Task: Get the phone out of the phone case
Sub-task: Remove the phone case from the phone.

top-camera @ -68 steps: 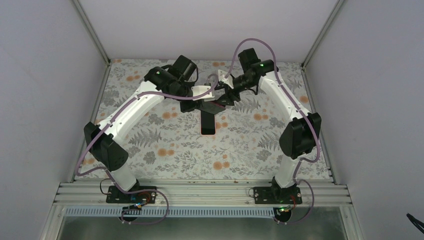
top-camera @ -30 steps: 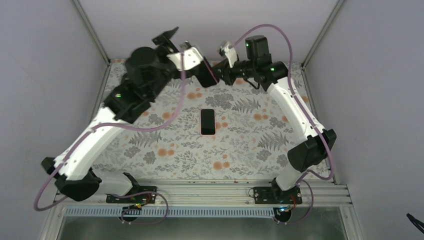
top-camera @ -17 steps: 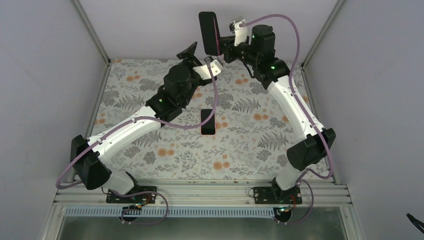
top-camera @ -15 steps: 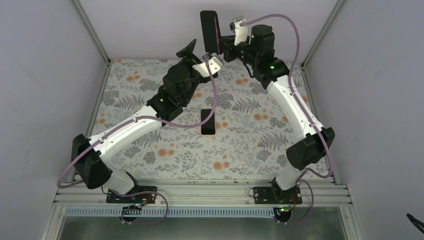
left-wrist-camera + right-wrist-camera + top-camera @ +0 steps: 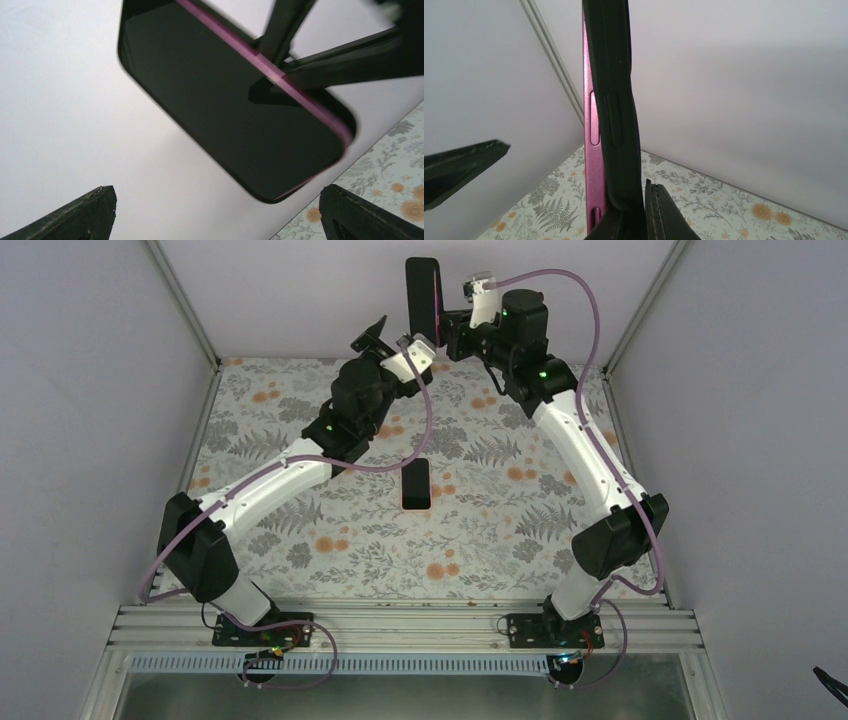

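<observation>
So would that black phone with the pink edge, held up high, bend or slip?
The black, pink-edged phone looks glossy, so probably slippery; the right gripper pinches it at just one spot. Its black layer looks slightly wavy edge-on, so may flex.

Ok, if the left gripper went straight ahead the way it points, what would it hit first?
Probably the dark face of the cased phone held up by the right gripper, ahead of the open left gripper. Depth is unclear; it might slip beneath.
</observation>
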Action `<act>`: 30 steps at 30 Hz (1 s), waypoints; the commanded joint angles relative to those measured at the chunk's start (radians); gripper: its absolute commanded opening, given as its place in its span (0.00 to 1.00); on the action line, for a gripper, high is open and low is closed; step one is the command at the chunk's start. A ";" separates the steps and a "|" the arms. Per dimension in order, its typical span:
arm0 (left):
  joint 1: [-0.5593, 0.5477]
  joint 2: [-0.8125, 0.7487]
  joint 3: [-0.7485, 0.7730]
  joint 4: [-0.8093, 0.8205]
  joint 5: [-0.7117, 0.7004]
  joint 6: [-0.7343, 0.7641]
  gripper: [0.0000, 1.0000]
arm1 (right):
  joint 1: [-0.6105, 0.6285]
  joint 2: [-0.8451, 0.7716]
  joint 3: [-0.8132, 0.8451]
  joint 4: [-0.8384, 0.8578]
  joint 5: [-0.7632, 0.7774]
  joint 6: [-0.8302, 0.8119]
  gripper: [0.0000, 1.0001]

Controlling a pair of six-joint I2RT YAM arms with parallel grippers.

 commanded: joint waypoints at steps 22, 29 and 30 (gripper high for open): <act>0.006 0.040 0.098 -0.058 0.120 -0.123 1.00 | -0.004 -0.044 0.035 0.105 -0.033 0.044 0.03; -0.004 0.053 0.098 -0.022 0.068 -0.112 1.00 | -0.001 -0.044 0.034 0.105 -0.038 0.045 0.03; -0.004 0.054 0.097 -0.009 0.054 -0.109 1.00 | -0.001 -0.044 0.032 0.105 -0.038 0.046 0.03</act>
